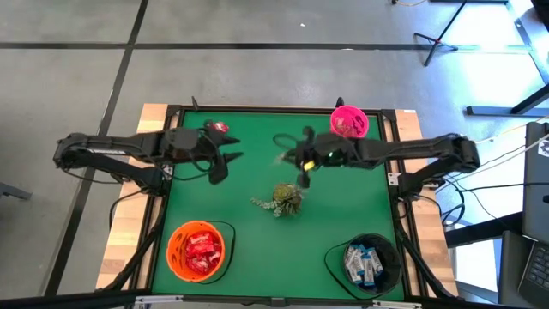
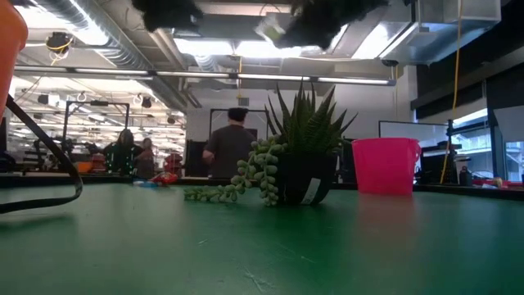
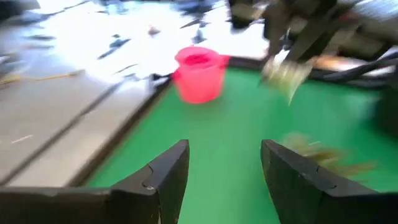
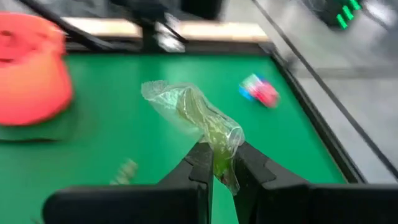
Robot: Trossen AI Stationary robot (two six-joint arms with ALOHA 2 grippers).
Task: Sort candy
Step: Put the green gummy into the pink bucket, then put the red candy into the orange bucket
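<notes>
My right gripper [image 4: 219, 160] hangs above the table's middle [image 1: 297, 160], shut on a clear-wrapped greenish candy [image 4: 196, 112]. The same candy shows high up in the low view [image 2: 272, 29]. My left gripper [image 3: 224, 149] stands open and empty over the left half of the table [image 1: 220, 165], pointing toward the right gripper. A red-and-blue candy [image 4: 260, 91] lies flat on the green mat near the far left corner [image 1: 218, 127]. My right gripper pinches the candy's clear wrapper near one end [image 4: 220, 149] between its two fingertips. The fingers come from the table's right side, slanting down a little. The rest of the wrapper sticks out beyond the fingertips, lifted clear of the table.
A pink bucket [image 1: 349, 121] stands at the far right. An orange bowl [image 1: 199, 251] of red packets sits at the near left, and a black bowl [image 1: 367, 262] of white-and-blue packets at the near right. A small potted plant [image 1: 283, 199] stands mid-table. People show in the room behind [image 2: 233, 147].
</notes>
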